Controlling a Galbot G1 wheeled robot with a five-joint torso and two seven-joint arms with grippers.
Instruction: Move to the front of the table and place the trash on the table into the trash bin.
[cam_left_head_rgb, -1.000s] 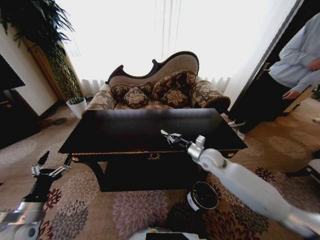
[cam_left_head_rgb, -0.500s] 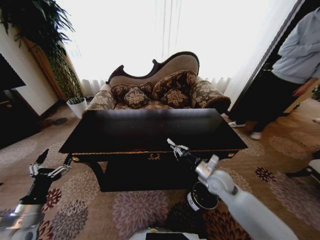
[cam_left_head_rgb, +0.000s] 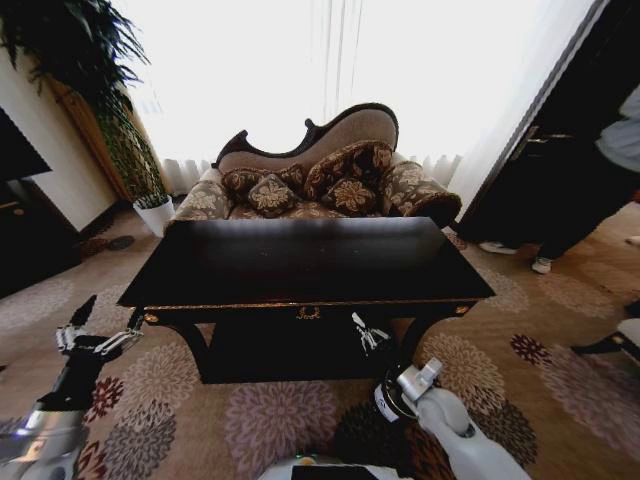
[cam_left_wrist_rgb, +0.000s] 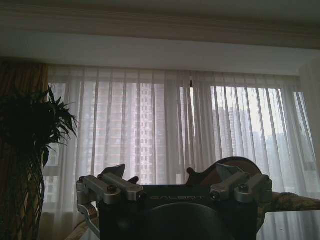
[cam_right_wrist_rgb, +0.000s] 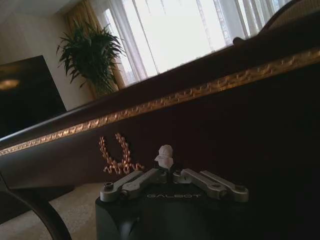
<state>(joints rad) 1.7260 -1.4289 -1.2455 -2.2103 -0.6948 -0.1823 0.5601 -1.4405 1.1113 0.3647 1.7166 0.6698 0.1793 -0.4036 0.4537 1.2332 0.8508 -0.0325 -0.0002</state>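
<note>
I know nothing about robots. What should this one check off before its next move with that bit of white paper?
1. Paper wad gripped: ok, pinched at the tips of the right claw.
2. Robot facing the table: ok, its front is straight ahead.
3. Trash bin near: ok, on the carpet before the table.
4. Right claw right above the bin's opening: cannot tell, the arm hides most of it.
5. Left claw out of the way: ok, open, low at the left.
</note>
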